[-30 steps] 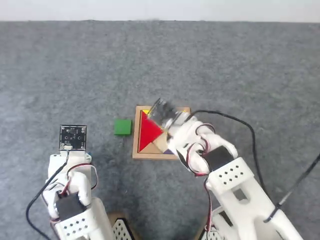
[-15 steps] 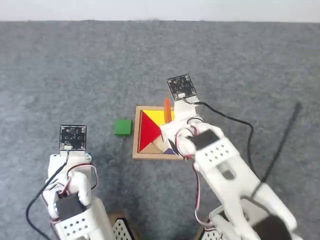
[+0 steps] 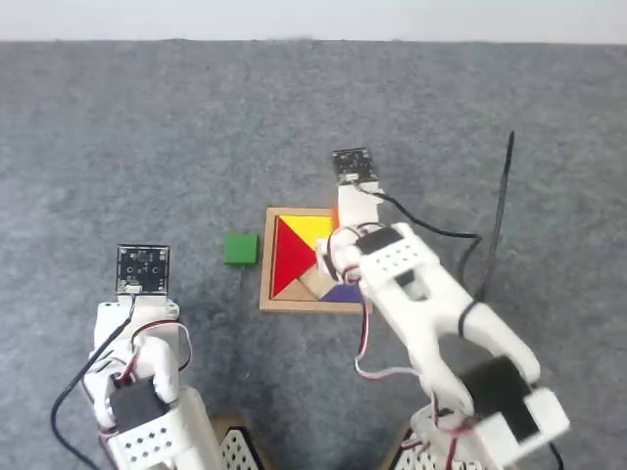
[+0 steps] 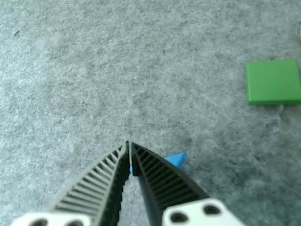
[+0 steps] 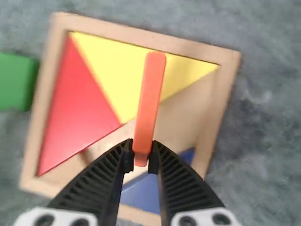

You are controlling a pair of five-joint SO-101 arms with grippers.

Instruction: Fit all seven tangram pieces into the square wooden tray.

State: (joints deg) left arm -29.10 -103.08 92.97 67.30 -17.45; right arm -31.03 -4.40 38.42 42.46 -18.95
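Right wrist view shows right hand (image 5: 139, 153) pinching orange piece (image 5: 149, 103).

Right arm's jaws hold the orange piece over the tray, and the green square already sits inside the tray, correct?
Not quite. The green square lies on the grey mat outside the tray, as the high view shows. The right arm's jaws do hold the orange piece over the tray.
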